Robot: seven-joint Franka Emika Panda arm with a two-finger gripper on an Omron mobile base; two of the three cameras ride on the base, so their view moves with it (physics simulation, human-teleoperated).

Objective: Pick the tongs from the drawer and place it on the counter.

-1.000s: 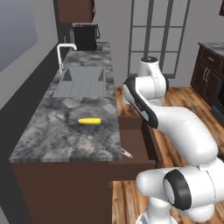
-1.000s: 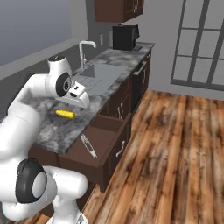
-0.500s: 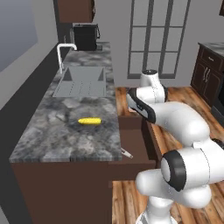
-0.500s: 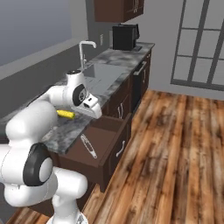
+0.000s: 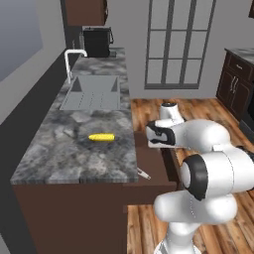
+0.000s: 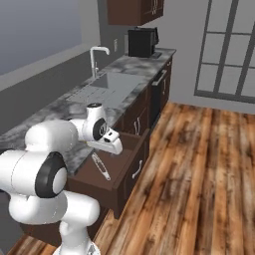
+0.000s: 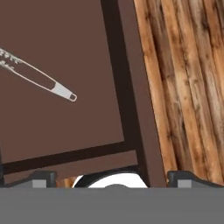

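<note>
**Fingers wide apart, hand not over the tongs yet**

Fingers sit far apart at the bottom of the hand view, one low on the left and one low on the right, and they hold nothing. The gripper hangs over the open drawer, seen in the middle of the right base view.

The tongs lie flat on the drawer floor, in the upper left of the hand view. They are well off to one side of the fingers.

If the hand goes straight down from here, I think it will miss the tongs and hit bare wood. The drawer wall is close too, so a finger could bump it.

The tongs are thin and flat, so they could slip out.

The counter has a corn cob on it.
</note>
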